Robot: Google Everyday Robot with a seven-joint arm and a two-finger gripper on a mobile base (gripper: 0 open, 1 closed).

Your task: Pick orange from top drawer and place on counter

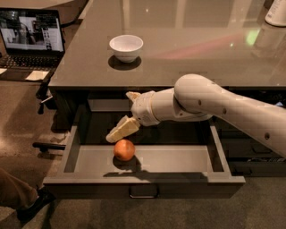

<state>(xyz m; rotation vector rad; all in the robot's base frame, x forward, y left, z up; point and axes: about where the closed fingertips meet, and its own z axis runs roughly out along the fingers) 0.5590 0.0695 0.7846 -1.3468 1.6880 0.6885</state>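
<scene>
The orange [124, 150] lies on the light grey floor of the open top drawer [143, 179], left of its middle. My gripper [119, 116] hangs over the drawer just above and behind the orange. It is open and empty, with one cream finger [121, 129] pointing down to the left close to the fruit and the other [132, 95] up near the counter's edge. The glossy counter [192, 49] spans the top of the view above the drawer. My white arm reaches in from the right.
A white bowl [126, 46] stands on the counter near its front left. A laptop [30, 36] sits on a lower surface at the far left. A white object [276, 12] is at the counter's back right. Darker drawers lie at the right under my arm.
</scene>
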